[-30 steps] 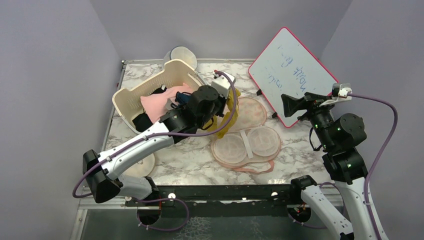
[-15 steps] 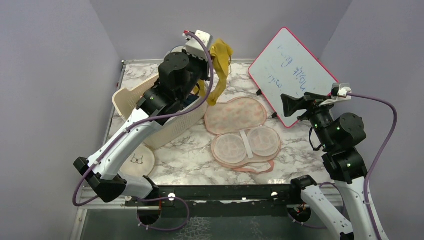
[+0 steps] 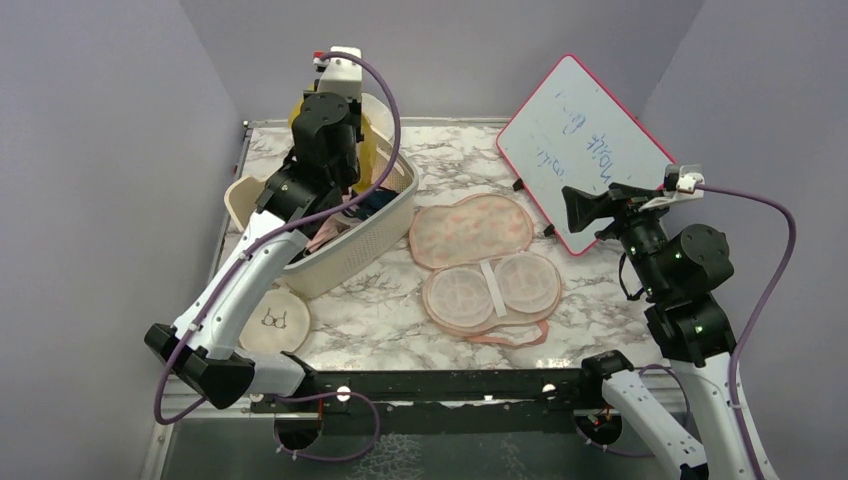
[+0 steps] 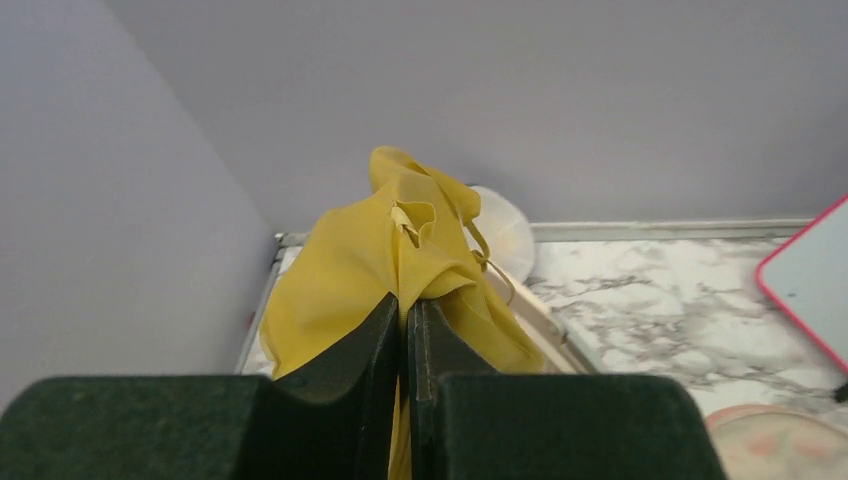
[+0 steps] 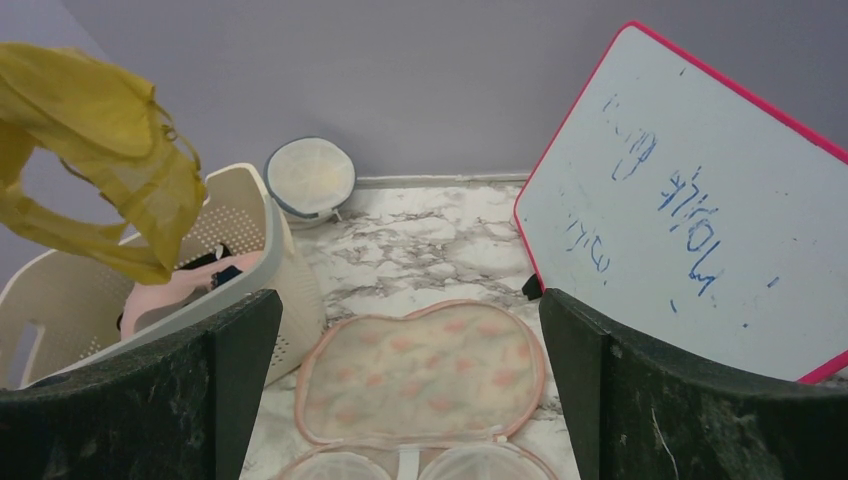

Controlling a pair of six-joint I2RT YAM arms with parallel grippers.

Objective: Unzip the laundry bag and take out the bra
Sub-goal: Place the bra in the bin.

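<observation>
Black right gripper (image 5: 410, 330) hangs spread and empty, well right of the laundry basket (image 3: 350, 245); the peach laundry bag (image 3: 470, 228) lies opened flat just right of it. Above the basket's far rim, the left gripper (image 4: 405, 330) pinches the mustard-yellow bra (image 4: 400, 240) by one thin fold, which may slip; a dangling strap could snag the rim

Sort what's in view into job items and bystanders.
Job: bra, held aloft; laundry bag, lying open.
Lying about: basket, whiteboard, round mesh case, cream disc, pink garment.
</observation>
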